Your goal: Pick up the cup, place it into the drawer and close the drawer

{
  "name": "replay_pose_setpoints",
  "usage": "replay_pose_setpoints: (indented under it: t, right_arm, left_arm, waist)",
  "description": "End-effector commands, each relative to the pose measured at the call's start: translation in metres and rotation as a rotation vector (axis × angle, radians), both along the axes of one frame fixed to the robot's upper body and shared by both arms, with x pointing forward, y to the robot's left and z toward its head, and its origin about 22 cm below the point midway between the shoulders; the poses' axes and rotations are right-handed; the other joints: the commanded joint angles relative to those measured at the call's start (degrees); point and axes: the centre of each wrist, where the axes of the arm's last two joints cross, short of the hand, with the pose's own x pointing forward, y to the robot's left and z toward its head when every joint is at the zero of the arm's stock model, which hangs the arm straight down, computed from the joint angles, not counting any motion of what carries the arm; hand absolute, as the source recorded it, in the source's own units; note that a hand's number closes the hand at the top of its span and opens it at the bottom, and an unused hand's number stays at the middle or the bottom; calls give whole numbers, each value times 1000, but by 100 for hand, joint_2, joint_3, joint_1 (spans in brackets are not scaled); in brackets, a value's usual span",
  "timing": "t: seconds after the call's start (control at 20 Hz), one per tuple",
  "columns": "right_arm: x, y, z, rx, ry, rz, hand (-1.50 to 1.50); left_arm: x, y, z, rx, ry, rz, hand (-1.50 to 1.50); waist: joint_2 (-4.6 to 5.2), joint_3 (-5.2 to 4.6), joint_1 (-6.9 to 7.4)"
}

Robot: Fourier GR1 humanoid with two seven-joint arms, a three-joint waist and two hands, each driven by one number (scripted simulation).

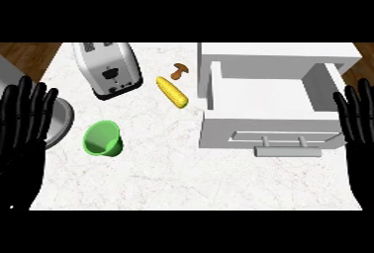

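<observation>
Marble-white counter (182, 183) spreads across the near ground between the two forearms. The left hand (25, 118) shows at the view's left edge and the right hand (355, 116) at its right edge. Each rests with fingers straight, pointing up and slightly apart, and holds nothing.

Just beyond, left of centre, sits the cup (102, 138). It is bright green and smooth, with a wide round mouth and a narrower base, and stands upright, so that the mouth faces up. It stands near a grey round dish (62, 123), which the left hand partly hides, and well apart from the drawer.

The cup looks like light, stiff plastic: unlikely to break, but probably slick and apt to tip or skid if nudged. The surest hold would be fingers curled round the wall below the rim, thumb opposite.

To the right the white drawer (256, 99) stands pulled open, its bar handle (287, 150) toward the robot. Farther back lie a yellow corn cob (172, 92), a brown mushroom (179, 70) and a toaster (108, 69).
</observation>
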Motion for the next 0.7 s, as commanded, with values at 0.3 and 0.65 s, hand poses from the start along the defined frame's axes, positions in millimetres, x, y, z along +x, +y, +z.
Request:
replay_pose_setpoints:
  t: [0.3, 0.65]
  right_arm:
    - [6, 21, 1, 37, 48, 165, -150]
    - [25, 14, -4, 59, 45, 159, -150]
  left_arm:
    - [29, -5, -16, -213, 42, 594, -150]
    - [65, -62, -18, -248, 54, 638, -150]
  waist:
    - [250, 151, -62]
    - [208, 156, -33]
